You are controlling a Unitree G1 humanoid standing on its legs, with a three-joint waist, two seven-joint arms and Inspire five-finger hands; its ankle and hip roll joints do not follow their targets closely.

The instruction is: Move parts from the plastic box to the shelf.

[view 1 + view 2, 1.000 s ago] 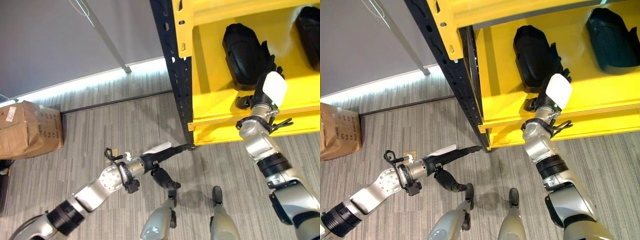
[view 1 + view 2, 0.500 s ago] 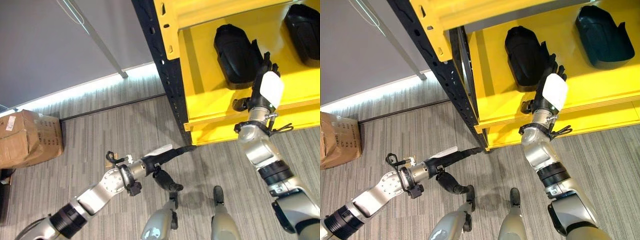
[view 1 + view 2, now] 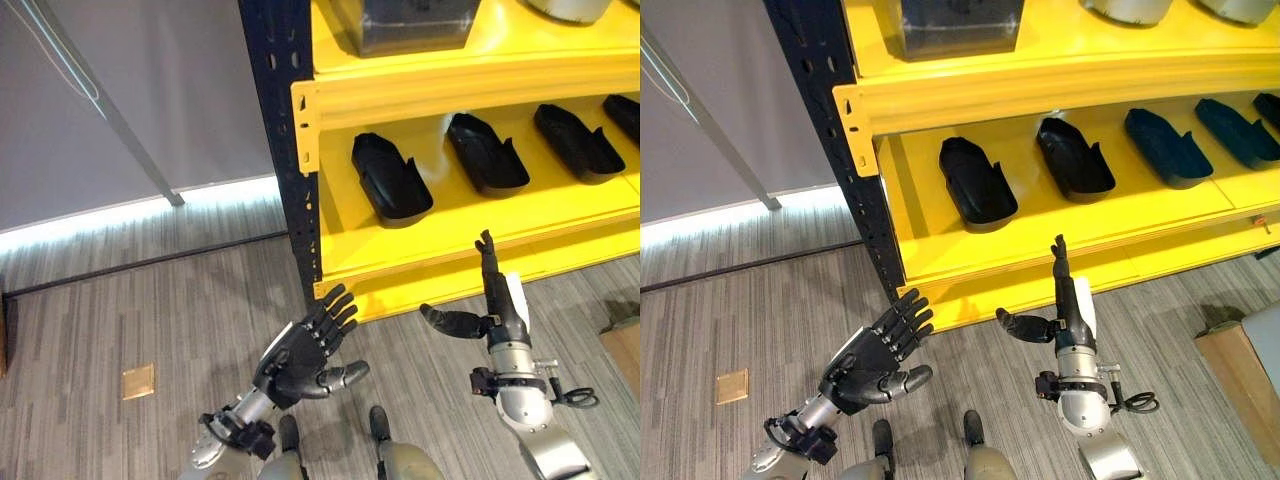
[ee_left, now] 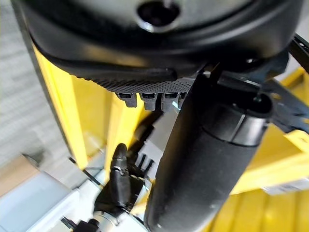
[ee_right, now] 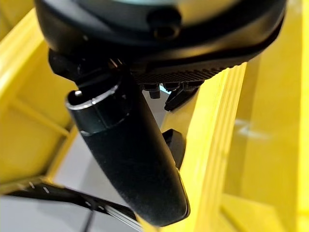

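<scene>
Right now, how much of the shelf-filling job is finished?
Several black parts already lie in a row on the yellow shelf. The left hand and right hand are both open and hold nothing, in front of the shelf. How many parts remain to be moved cannot be judged from here.

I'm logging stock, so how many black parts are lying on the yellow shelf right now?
4 in the right eye view, in a row on the yellow shelf: leftmost part, second part, third part, fourth part. A dark edge at the far right may be another; more could lie beyond.
</scene>
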